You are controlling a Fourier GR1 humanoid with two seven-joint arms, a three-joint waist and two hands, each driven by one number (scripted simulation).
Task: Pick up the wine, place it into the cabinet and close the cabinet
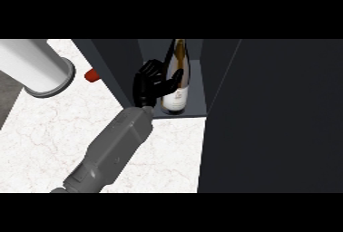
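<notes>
We see a grey forearm rising from the lower left edge and slanting up and right across a white marbled counter. The counter lies bare and open on both sides of the arm. To the right, a large dark panel fills the view from top to bottom, walling off that side. Just past the wrist is the front edge of the cabinet, whose narrow opening sits between that panel and a dark left wall. The left hand is at this opening, against the left wall. Its fingers are loosely bent and closed round nothing, and its thumb reaches over the left edge of the wine bottle. The wine bottle stands inside the cabinet, near the front edge, with room to its right. Farther left, outside the cabinet, are a small red object and a white cylinder.
</notes>
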